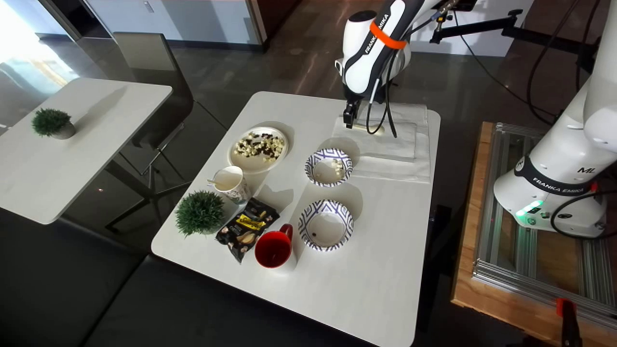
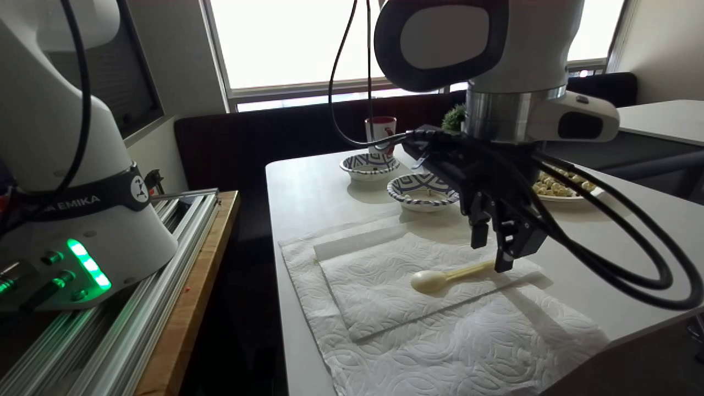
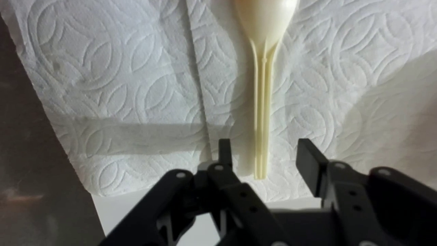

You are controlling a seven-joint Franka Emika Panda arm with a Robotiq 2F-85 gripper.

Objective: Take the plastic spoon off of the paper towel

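The plastic spoon, cream-coloured, lies on the paper towel. It shows in both exterior views (image 1: 360,127) (image 2: 430,281) and in the wrist view (image 3: 262,99), where the top of its bowl is cut off. The paper towel (image 2: 379,297) is white, embossed and layered, lying flat on the table; it fills most of the wrist view (image 3: 143,99). My gripper (image 2: 491,252) is open and empty over the handle end. In the wrist view the handle's end lies between the two fingertips (image 3: 263,148), with a gap on each side. I cannot tell the exact height of the fingertips above the towel.
Two patterned bowls (image 1: 313,158) (image 1: 345,241) stand beside the towel, the nearer one holding some popcorn. A plate (image 1: 233,159) of popcorn, a paper cup (image 1: 239,193), a plant (image 1: 200,212), a black snack bag (image 1: 247,226) and a red-lined mug (image 1: 288,262) stand farther off.
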